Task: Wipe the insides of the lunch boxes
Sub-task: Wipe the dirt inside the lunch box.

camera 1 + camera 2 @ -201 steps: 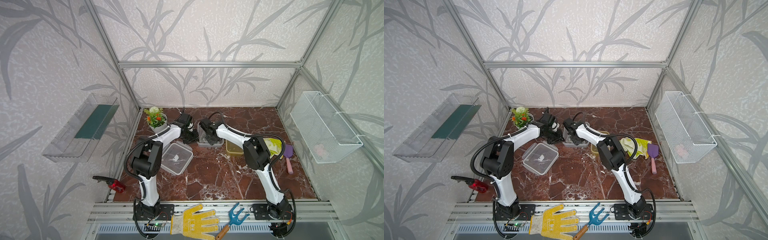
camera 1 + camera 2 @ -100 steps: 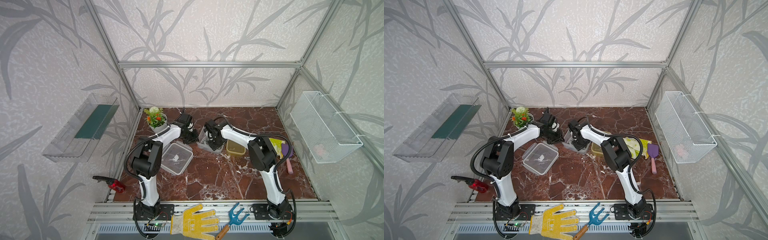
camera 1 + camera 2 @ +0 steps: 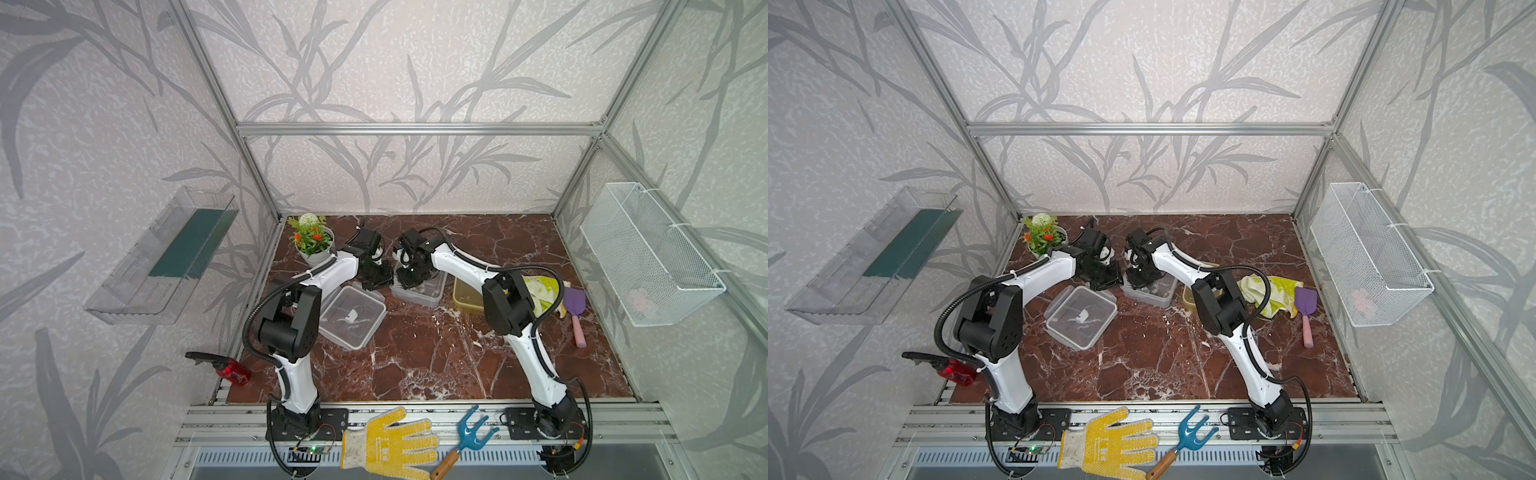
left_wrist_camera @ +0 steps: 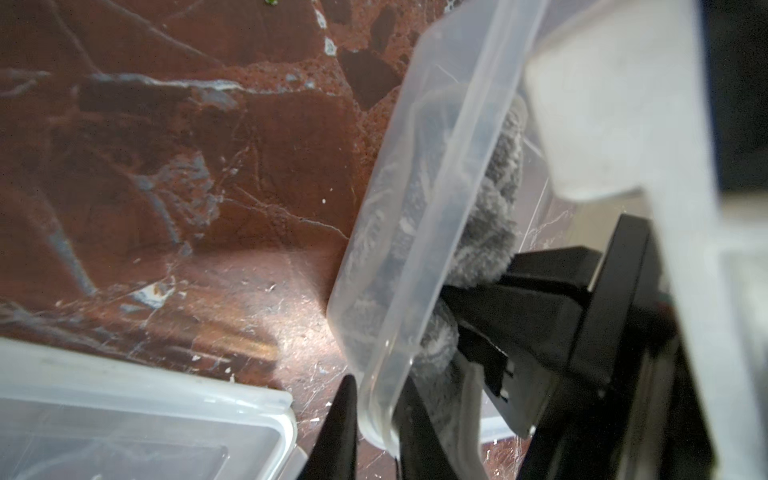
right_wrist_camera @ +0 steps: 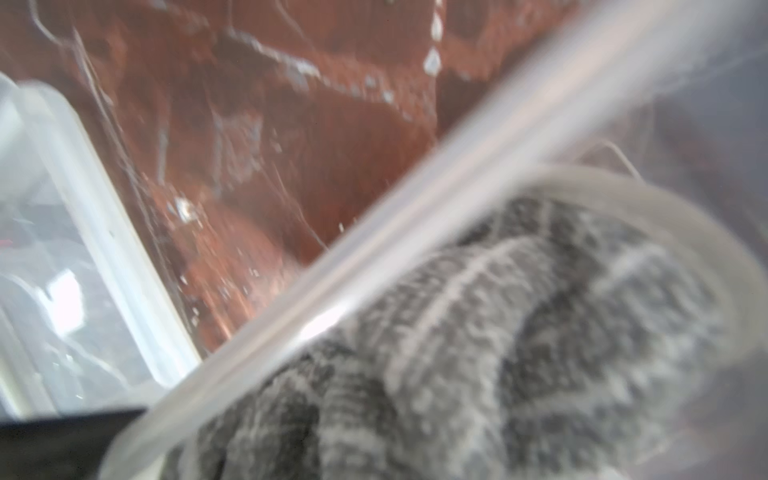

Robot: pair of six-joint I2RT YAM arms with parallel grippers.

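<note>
Robot lab test cell (home-styled), aluminium frame [image 3: 415,129], leaf-print wall panels [image 3: 415,62], marble-look tabletop [image 3: 436,365]

yellow glove [image 3: 390,442] beside rake [image 3: 467,438], potted flowers [image 3: 312,243]

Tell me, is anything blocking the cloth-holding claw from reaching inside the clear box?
Nothing visible: its lid lies aside, and the right gripper holds the grey cloth inside the clear lunch box.

cloth [image 4: 494,195] in lunch box [image 3: 432,291], lid [image 3: 351,318] alongside — left
</note>
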